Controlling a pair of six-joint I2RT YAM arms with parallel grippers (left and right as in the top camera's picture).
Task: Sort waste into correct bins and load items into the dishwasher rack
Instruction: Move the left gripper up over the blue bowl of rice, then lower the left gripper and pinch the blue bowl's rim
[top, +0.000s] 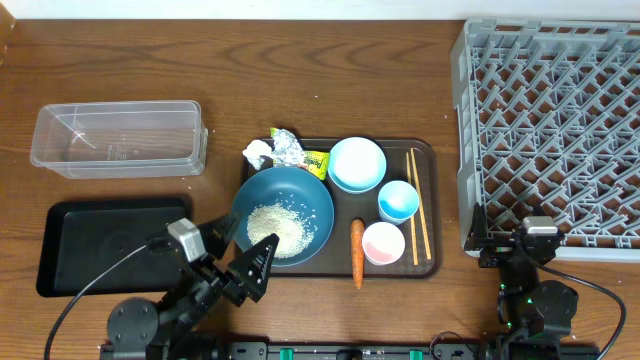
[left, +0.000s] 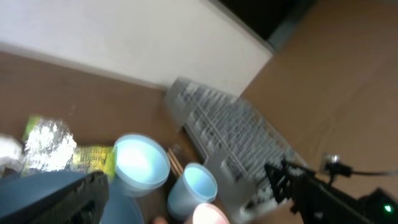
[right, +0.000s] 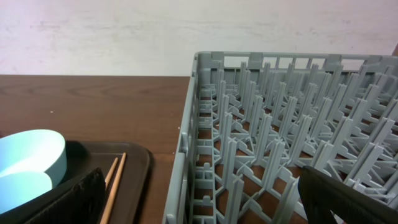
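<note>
Grippers are both seen spread wide, nothing held: left gripper (top: 245, 255) is poised over the near rim of the dark-blue bowl (top: 300, 195) holding rice (top: 280, 228), right gripper (top: 510, 240) is stationed at the near-left corner of the rack (top: 550, 130). Tissue (top: 258, 152), foil (top: 288, 148), snack packet (top: 316, 162), light-blue bowl (top: 357, 164), blue cup (top: 398, 201), pink cup (top: 383, 243), carrot (top: 357, 252) and chopsticks (top: 417, 205) are laid on the brown tray (top: 430, 265) with that bowl. Clear tub (top: 118, 138) and black tray (top: 100, 245) are placed left of it.

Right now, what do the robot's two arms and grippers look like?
Both arms are black with rounded joints. The left gripper has black wedge-shaped fingers, a silver-grey camera block behind them and a thin black cable looping away. The right gripper is black too, with a grey block and small green lights.
</note>
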